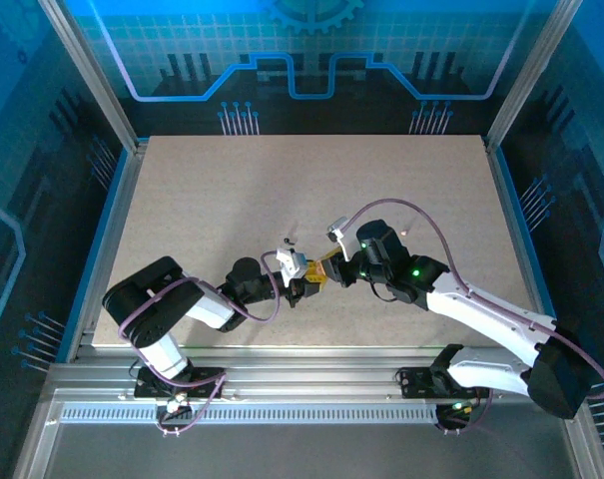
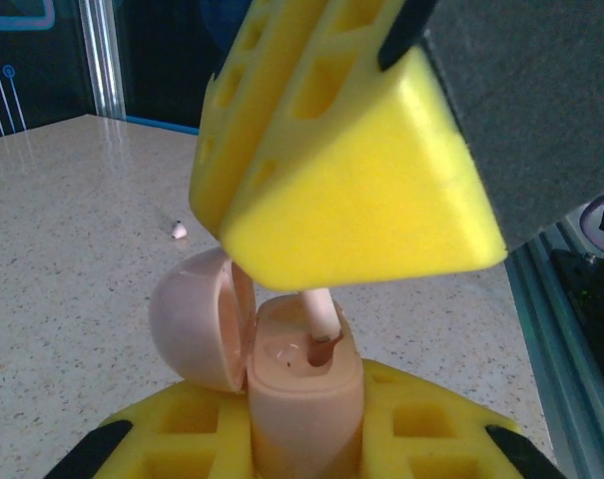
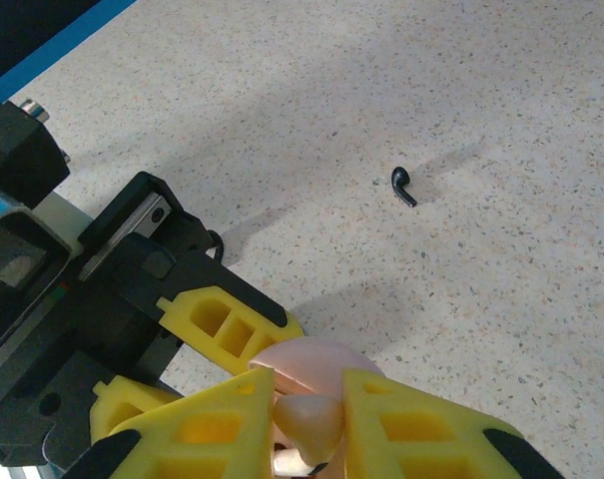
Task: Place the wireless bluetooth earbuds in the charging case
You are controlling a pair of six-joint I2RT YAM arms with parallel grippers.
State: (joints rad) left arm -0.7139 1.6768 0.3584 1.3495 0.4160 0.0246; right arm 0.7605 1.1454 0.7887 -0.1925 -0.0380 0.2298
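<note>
Left gripper (image 2: 303,444) clenched on pink case (image 2: 303,394), lid open, just 6 o'clock of desk (image 1: 232,190) middle. Right gripper (image 3: 307,431) grasping 1 pale earbud (image 2: 321,314), stem at slot; slight tilt could jam it or flick it out.

charging case (image 2: 303,399): smooth satin pink plastic | pale earbud (image 2: 319,311): smooth plastic | table (image 2: 72,220): speckled, faint sheen
</note>
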